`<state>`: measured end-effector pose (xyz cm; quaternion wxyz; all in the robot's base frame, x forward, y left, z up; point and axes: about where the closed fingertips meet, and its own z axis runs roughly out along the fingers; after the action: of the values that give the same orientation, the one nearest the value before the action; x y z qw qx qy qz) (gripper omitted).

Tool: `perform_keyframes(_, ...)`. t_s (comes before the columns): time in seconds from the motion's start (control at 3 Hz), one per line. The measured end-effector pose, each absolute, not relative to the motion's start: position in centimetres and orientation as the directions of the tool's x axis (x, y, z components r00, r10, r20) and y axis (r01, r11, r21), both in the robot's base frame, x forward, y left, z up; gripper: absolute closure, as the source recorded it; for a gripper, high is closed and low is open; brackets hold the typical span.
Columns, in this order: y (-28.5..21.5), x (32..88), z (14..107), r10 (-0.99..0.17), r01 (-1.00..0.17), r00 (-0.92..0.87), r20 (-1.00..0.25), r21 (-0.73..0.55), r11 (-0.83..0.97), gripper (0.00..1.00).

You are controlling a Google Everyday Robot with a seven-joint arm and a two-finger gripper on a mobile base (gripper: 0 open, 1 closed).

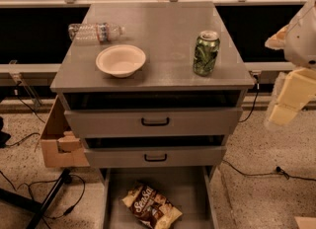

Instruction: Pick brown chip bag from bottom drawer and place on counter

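While the bag [151, 207] lies flat in the open bottom drawer [192, 193] (lettering up), you will find the gripper [290, 98] at the right edge, beside the counter [163, 30], level with the upper drawers and well apart from the bag. It is spread open. On the counter you see an upright can [206, 53], a bowl [120, 60] and a bottle [96, 31] on its side.
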<state>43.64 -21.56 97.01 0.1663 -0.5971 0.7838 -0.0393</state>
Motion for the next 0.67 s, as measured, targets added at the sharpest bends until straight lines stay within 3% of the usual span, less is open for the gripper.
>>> perform_keyframes(0.67, -21.3, 41.5, 91.4, -0.913, -0.832, -0.358, -0.197, -0.376, 0.408, 0.0)
